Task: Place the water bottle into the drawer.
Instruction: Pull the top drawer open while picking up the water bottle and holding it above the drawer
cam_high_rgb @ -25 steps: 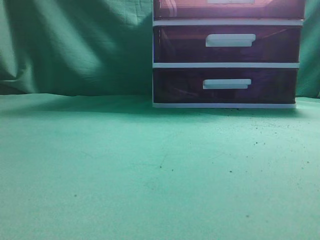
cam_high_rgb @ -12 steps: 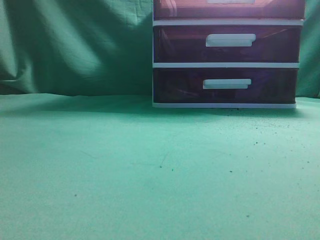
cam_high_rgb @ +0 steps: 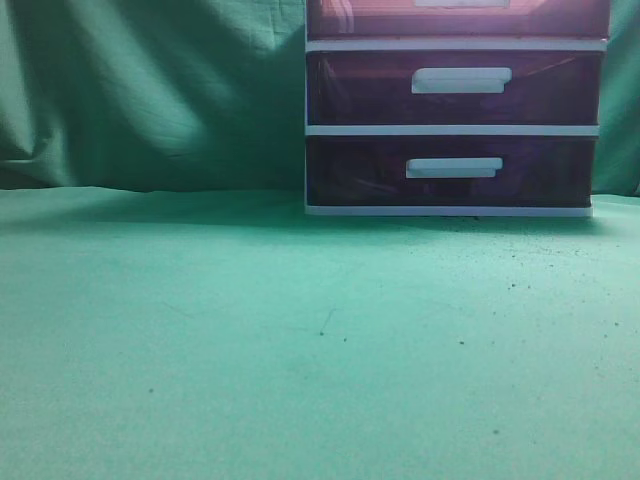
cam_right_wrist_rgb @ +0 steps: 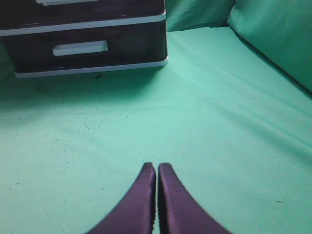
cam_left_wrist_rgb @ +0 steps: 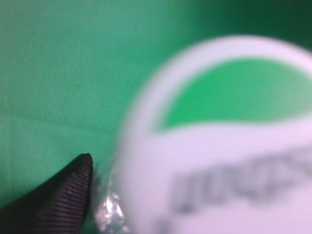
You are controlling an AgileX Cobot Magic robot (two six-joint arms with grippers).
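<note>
In the left wrist view the water bottle fills most of the frame, very close and blurred, with a white label bearing a green shape and grey lettering. One black ribbed finger of my left gripper presses against its clear plastic side; the other finger is hidden behind the bottle. The reddish-pink top drawer shows only as a strip at the upper edge of the exterior view. My right gripper is shut and empty, low over the green cloth, well in front of the drawer unit. Neither arm shows in the exterior view.
Two dark purple drawers with white handles sit below the top one. The unit stands at the back right on a green cloth. A green curtain hangs behind. Cloth rises at the right.
</note>
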